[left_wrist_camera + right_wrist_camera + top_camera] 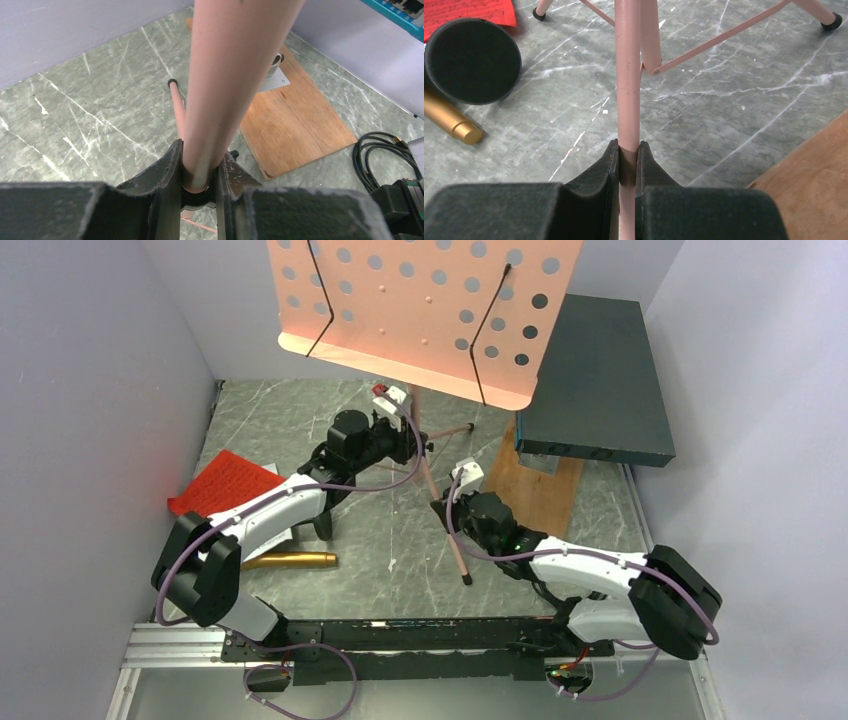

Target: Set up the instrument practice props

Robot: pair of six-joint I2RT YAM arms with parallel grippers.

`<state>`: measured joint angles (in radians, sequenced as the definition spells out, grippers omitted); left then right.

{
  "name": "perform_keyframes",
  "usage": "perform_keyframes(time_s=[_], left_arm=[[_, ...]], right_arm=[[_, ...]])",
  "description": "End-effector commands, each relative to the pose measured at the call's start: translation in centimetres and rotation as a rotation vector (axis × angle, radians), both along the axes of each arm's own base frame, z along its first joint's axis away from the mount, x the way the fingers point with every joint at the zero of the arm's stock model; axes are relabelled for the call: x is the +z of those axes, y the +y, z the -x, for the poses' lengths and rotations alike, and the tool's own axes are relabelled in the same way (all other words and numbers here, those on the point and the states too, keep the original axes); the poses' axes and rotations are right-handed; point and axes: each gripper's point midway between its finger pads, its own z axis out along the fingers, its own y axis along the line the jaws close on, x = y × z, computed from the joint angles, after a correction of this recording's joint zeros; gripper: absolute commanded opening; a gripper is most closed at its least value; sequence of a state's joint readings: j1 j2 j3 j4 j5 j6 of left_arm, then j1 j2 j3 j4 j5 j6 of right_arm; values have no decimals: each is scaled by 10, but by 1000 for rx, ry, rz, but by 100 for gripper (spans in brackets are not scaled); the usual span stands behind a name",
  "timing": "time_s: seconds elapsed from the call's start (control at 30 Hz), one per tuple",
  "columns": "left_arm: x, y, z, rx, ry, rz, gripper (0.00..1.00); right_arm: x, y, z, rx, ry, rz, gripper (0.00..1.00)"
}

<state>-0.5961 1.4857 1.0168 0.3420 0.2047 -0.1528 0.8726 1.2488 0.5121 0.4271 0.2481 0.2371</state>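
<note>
Step in hand: by my reading, the arms are settling the tripod of the pink music stand (420, 310) so that it is standing on its own
Left gripper (200, 165): its jaws are closing narrowly around the thick central pole (230, 75), low down; both pads are pressing on the tube
Right gripper (628, 160): its jaws are pinching, almost together, on the thin near leg (628, 75); the leg is running straight out from between them
Where the stand is: it is standing upright at mid-table, to the left of the teal box (595, 380); its feet are resting on the grey table (260, 420); its perforated desk is towering over both wrists
Other props: the red music sheets (222, 483) are lying at the left; the gold microphone (290, 560) is lying flat near the left arm; the mic stand's round base (472, 60) is sitting just beside them
Doing it well: the left grip should be holding the pole vertical while the right is easing the leg outward along the table; slow and level is best, so the other feet are not skidding
Risk: the heavy desk is making the stand top-heavy; releasing the pole before all feet are bearing could be tipping it
</note>
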Motion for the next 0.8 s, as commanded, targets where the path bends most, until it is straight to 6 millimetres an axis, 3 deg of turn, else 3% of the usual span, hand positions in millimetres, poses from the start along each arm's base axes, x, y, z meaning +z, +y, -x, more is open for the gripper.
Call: perform_keyframes(time_s=[0.0,0.07,0.3,0.5,0.67,0.77], left_arm=[[-2,1,3,38,161,109,0],[-1,0,4,41,169,123,4],[3,-2,15,70,175,127,42],[15,2,26,81,202,152,91],[14,16,59,76,311,200,98],[25,33,84,89,345,225,99]], right_arm=[[-48,-66,3,-175,76,220,0],[-48,-70,5,-181,74,218,0],[-47,-71,7,-178,66,210,0],[-38,-69,7,-174,56,182,0],[-29,-66,11,-159,50,123,0],[-30,-66,12,-155,46,124,3]])
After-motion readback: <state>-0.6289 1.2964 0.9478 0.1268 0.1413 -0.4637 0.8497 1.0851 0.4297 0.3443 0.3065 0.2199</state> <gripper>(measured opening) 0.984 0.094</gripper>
